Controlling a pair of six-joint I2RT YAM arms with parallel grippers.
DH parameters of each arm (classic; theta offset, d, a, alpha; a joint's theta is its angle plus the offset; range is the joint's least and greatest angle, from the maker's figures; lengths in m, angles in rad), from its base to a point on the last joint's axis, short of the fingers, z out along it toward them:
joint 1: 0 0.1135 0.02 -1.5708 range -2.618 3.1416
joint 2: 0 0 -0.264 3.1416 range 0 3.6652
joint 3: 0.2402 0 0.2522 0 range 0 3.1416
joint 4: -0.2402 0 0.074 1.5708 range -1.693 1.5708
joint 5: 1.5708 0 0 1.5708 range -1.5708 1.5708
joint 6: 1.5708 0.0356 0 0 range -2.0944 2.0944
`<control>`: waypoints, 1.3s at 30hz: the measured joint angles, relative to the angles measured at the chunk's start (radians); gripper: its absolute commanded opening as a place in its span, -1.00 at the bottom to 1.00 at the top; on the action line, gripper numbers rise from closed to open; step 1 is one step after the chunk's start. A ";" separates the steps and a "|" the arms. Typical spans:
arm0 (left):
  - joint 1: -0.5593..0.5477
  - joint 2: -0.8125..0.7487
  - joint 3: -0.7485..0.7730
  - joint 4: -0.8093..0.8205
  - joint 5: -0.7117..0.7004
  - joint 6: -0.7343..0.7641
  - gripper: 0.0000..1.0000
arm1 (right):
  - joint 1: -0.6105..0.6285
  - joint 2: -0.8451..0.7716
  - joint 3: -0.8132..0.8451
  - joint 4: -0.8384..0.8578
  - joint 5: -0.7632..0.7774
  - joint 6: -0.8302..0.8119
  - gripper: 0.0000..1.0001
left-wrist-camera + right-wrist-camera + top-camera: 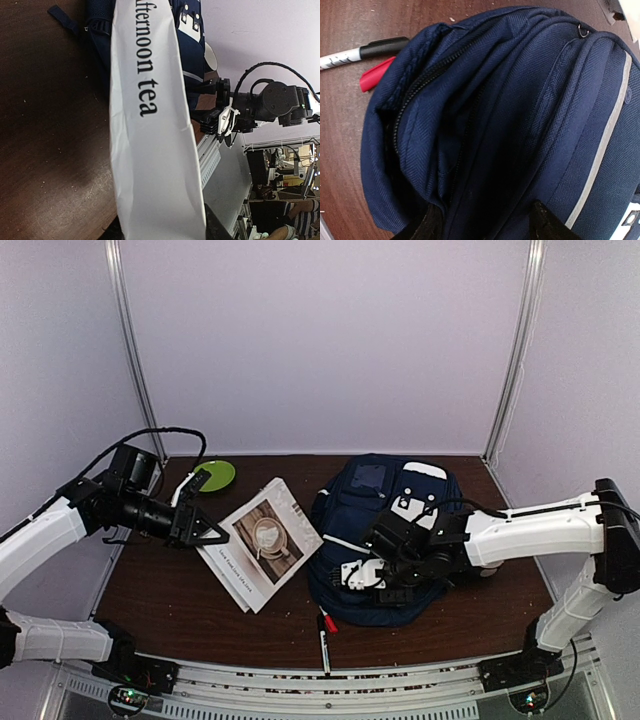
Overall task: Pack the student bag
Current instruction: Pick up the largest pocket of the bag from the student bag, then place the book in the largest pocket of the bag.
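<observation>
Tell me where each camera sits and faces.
Top external: fixed above and behind the bases, looking down; both arms show, left end effector at the book, right end effector over the student bag.
Left wrist: on the left arm, facing across the book's cover toward the right arm; own fingertips at bottom.
Right wrist: on the right arm, facing down at the student bag's top and a marker; own fingertips below.
Shared: all three see the student bag.

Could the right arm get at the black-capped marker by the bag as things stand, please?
Probably yes: the marker lies uncovered on the table beside the student bag, close to the open right gripper above that bag.
</observation>
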State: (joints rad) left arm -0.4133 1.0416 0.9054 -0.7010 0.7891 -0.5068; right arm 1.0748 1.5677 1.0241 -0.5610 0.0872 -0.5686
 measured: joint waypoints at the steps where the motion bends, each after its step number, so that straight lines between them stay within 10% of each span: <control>1: 0.000 0.000 0.000 0.000 0.000 0.000 -0.24 | 0.003 0.007 0.000 0.005 0.018 0.002 0.05; 9: 0.000 0.000 -0.006 0.003 0.001 0.002 -0.25 | 0.018 0.037 0.014 0.005 0.095 0.041 -1.00; 39: -0.142 -0.057 -0.054 0.022 0.296 0.067 -0.60 | -0.290 -0.113 0.525 -0.277 -0.091 0.094 -1.00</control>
State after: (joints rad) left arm -0.5549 0.9844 0.8513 -0.6788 1.0855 -0.4397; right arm 0.7845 1.4544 1.5494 -0.8375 -0.0036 -0.4747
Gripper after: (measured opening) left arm 0.388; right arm 0.053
